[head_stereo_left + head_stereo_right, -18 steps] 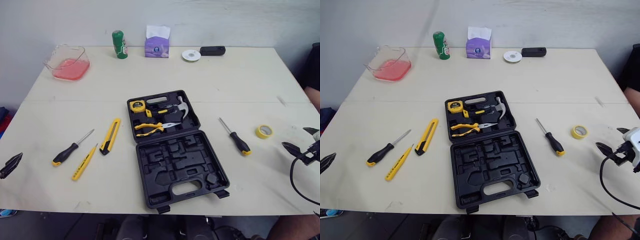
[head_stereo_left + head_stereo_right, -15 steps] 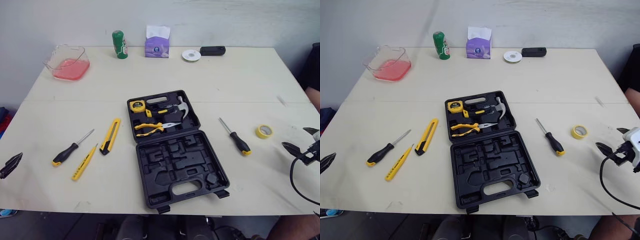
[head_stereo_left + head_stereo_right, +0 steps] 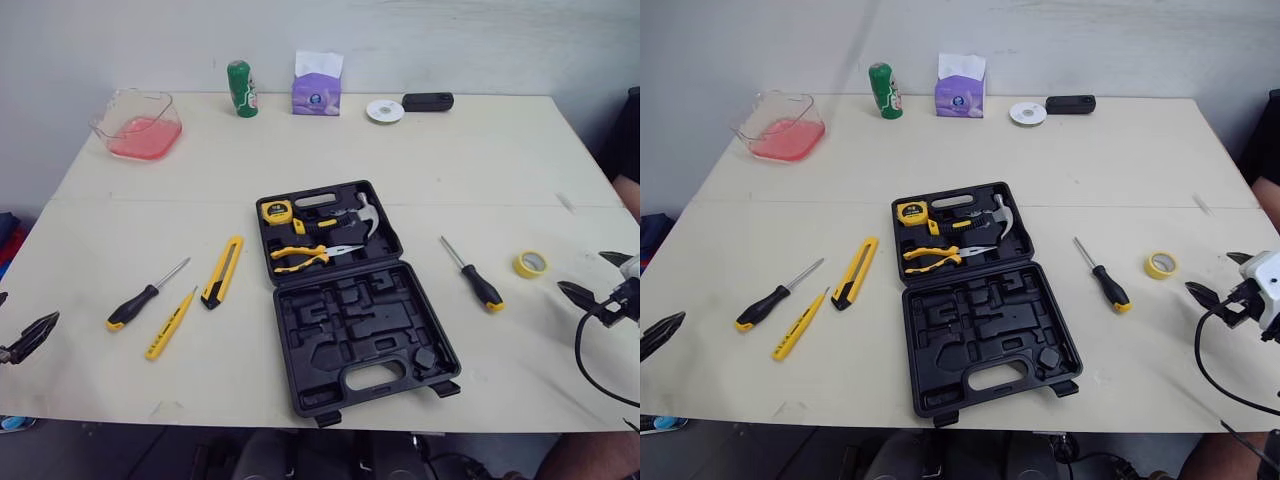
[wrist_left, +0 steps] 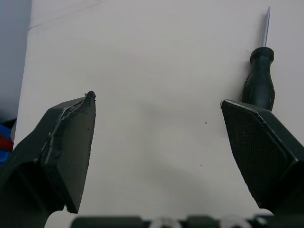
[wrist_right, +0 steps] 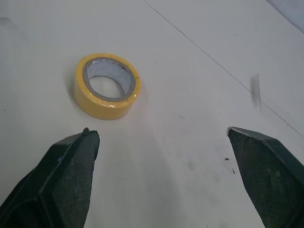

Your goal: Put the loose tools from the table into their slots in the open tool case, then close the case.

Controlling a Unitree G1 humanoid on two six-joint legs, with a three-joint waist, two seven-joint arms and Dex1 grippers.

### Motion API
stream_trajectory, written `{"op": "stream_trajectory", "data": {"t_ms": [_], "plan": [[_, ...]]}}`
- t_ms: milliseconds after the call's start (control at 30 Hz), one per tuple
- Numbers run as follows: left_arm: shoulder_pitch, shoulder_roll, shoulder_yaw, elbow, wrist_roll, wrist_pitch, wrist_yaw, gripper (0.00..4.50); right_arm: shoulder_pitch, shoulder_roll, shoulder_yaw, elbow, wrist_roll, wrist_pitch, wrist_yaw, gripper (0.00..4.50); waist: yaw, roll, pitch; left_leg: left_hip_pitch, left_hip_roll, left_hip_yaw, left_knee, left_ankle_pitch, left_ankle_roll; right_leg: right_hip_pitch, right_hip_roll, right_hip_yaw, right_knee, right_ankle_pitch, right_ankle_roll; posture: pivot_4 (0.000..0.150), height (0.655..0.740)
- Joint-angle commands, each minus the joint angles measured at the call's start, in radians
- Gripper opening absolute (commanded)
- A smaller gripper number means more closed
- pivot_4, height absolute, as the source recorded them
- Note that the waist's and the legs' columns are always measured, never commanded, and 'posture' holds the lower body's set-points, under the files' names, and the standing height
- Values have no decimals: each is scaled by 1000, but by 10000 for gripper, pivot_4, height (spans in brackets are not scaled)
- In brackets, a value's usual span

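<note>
The open black tool case lies mid-table, with a tape measure, hammer and pliers in its far half. To its left lie a black-handled screwdriver, a slim yellow screwdriver and a yellow utility knife. To its right are another screwdriver and a yellow tape roll. My left gripper hovers open at the table's left front edge, the black-handled screwdriver just ahead of it. My right gripper stands open right of the tape roll.
Along the back edge stand a clear tub of pink liquid, a green can, a purple tissue pack, a white disc and a black device. A person sits at the right edge.
My left gripper has crept a little to the right over the table's edge. My right gripper has edged slightly left toward the tape roll. The tools lie as before.
</note>
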Motion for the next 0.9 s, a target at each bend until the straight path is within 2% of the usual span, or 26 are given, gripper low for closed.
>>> {"op": "stream_trajectory", "data": {"t_ms": [33,267,433,533,667,867,900], "plan": [[11,0,40,-56,-25,10,2,44207,-17,8,6,-22,3,-7,12,45000,-1,0,0,0,0,0,0,0,0,0,0,0,0,0,0,1500,7400],[9,-5,13,-164,-57,63,-10,44207,-44,36,28,-76,18,-2,51,45000,0,0,0,0,0,0,0,1,1,0,0,0,0,0,0,1500,7400],[-5,0,-90,-319,-44,91,-23,44207,-49,89,60,-273,74,133,158,45000,1,0,0,0,0,0,1,0,1,0,0,1,0,0,0,1500,7400],[6,26,-183,-418,-13,83,-68,44207,-14,91,122,-444,106,313,260,45000,3,1,0,0,0,0,0,1,1,0,1,1,0,0,0,1500,7400],[-59,35,-275,-511,-46,161,-57,44207,-55,122,146,-570,115,388,238,45000,5,1,0,-1,0,0,1,1,2,0,1,0,0,0,0,1500,7400],[-208,40,-461,-539,10,212,-34,44207,-119,148,217,-666,96,479,264,45000,6,1,0,-1,0,-1,2,1,2,0,2,0,0,0,0,1500,7400],[-241,37,-497,-522,35,197,-33,44717,-131,150,239,-668,82,482,278,42396,6,1,0,-1,0,-1,2,1,2,0,3,0,0,0,0,1500,7400]]}}
